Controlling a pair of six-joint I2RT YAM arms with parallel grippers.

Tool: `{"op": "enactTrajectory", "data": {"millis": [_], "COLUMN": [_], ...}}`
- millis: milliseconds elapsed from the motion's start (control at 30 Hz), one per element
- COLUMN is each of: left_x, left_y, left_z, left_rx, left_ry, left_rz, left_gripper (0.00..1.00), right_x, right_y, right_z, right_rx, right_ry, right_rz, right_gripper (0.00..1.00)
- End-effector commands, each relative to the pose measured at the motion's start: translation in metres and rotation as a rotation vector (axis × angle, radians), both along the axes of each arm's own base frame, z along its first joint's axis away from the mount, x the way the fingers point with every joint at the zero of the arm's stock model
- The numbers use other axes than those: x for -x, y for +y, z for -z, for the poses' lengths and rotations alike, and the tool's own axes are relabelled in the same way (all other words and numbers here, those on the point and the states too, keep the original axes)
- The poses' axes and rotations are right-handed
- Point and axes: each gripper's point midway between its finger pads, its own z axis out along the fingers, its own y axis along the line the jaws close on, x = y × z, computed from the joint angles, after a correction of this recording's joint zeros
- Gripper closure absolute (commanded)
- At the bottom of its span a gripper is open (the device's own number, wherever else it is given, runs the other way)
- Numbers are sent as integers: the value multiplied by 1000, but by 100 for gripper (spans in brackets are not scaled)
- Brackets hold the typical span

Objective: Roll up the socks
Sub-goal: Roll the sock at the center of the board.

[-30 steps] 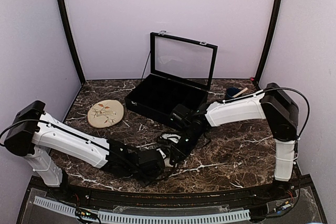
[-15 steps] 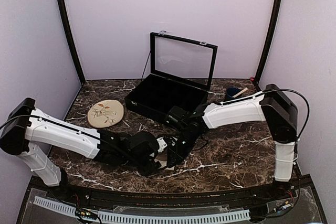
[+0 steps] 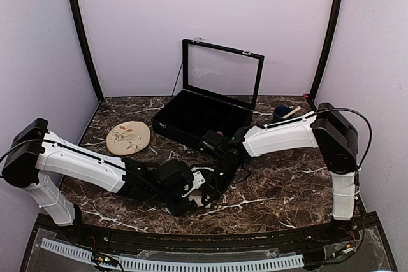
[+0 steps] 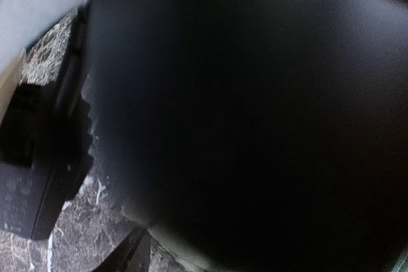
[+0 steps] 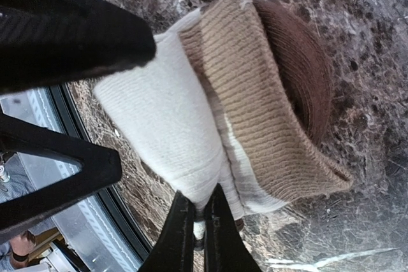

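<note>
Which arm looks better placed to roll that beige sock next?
Right. The right gripper pinches the cream-and-brown sock at its edge; the left gripper stands open beside it, gripping nothing.

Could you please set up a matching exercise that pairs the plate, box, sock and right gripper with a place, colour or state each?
Things:
1. plate
2. box
3. sock
4. right gripper

Descriptions:
a. cream and brown
b. shut on fabric
c. lid raised
d. on the table, left of the box

Pairs: 1-d, 2-c, 3-a, 4-b
</note>
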Motion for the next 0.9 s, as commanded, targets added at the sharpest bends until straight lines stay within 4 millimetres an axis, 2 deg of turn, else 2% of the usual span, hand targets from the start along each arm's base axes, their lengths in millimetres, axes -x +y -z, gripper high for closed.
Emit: {"op": "enactTrajectory", "data": {"millis": [0,200,533,700,867], "left_x": [0,-1,12,19,15], "left_y": [15,18,47,54,60], "left_z": [23,35,72,74,65], "left_rx": [-74,-114,-259,-254,-236], "left_ry": [18,20,130,184,162], "left_rz": [-7,-7,-94,-158,-215], "left_gripper": [40,41,48,47,45], "right_x": [4,6,7,1,-6], "right_y": [8,6,3,-3,-14], "right_z": [-4,-5,-6,-4,-4], "right_rx": [-26,-24,-23,-14,-8], "right_ry": [10,16,33,41,42], "right_rz": [-29,-35,-37,-20,-1], "right_gripper": [100,100,100,100,100]}}
